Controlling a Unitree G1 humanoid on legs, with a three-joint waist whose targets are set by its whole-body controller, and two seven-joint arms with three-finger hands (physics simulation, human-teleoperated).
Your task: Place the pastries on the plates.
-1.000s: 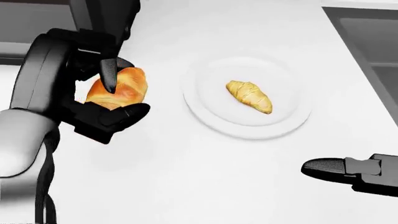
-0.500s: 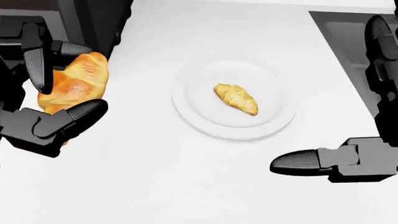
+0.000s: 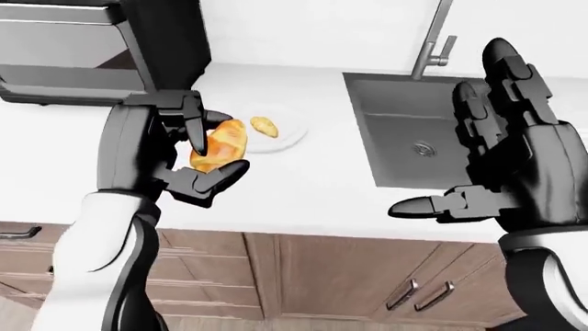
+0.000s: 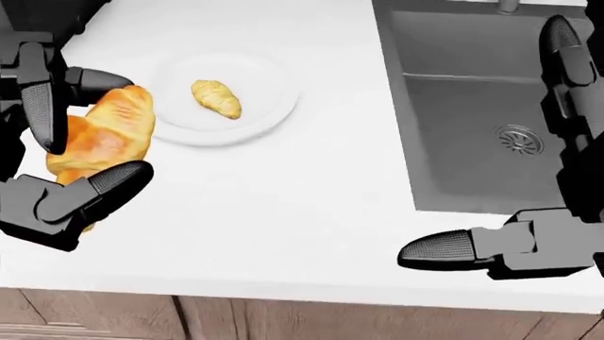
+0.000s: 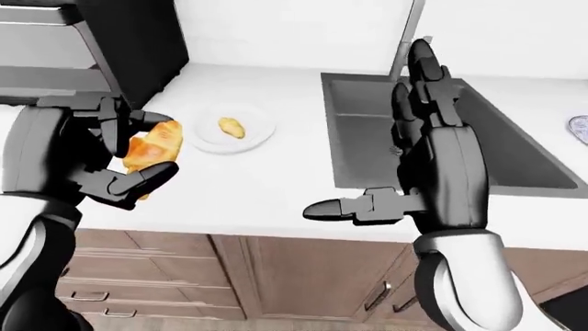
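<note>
Left hand [image 4: 66, 152] clamped around a large pastry [image 4: 99, 142], lifted above the counter [image 4: 283, 205] for carrying | right hand [image 4: 529, 212] spread, empty, over the sink [image 4: 472, 106] | small croissant [image 4: 216, 98] on plate [image 4: 269, 106] | second plate possibly at far right.

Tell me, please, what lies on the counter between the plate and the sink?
Nothing: in the head view only bare white counter runs from the plate, which holds a small croissant, to the sink.
</note>
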